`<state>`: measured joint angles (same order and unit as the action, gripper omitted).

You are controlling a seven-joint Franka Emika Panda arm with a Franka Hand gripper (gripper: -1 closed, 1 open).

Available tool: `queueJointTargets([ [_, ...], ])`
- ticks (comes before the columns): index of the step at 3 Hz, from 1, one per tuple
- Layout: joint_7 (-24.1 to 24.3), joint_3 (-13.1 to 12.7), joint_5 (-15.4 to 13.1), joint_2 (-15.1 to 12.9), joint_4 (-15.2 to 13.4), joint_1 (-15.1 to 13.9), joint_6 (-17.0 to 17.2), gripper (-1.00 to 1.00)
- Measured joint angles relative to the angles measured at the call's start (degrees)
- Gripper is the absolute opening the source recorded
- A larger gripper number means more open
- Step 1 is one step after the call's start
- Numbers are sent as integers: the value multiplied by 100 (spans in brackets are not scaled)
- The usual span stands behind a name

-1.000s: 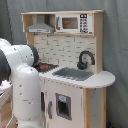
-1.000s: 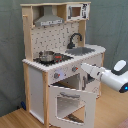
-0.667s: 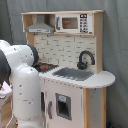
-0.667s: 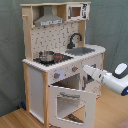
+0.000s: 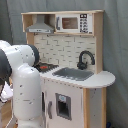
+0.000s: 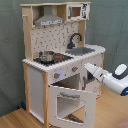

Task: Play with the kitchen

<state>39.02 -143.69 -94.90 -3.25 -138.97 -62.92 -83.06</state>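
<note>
While I am sweeping my eye from the second exterior view's left, I am finding the kitchen (image 6: 60, 60) standing upright on the wooden floor (image 6: 15, 117) against a grey curtain, with its grey hood (image 6: 49, 20) up top. On the stovetop a small pot (image 6: 46, 56) is sitting, and beside it the black faucet (image 6: 75, 39) is arching over the sink (image 6: 82, 51).

Below the knobs (image 6: 75, 69), the windowed oven door (image 6: 69, 102) is hanging open, tilted outward. Comparing with a second ago, the door is sitting much as it did, while my arm has been dipping slightly at the second exterior view's right: the claw (image 6: 90, 67) is no closer to the knob panel, just beside the kitchen's front edge. I cannot tell whether it is released or clenched.

In the first exterior view the arm's white body (image 5: 22, 85) is blocking the lower left of the kitchen (image 5: 75, 65), so contact is hidden there.

I am judging that the movement is setting up a touch on a knob or the door; misjudging it could shove the kitchen.
</note>
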Motion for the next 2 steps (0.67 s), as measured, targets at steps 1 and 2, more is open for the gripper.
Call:
queueJointTargets([
  [1,277,34,-283,-266,-53,-322,17,100],
  [2,735,48,-380,-242,-291,-367,-214,100],
])
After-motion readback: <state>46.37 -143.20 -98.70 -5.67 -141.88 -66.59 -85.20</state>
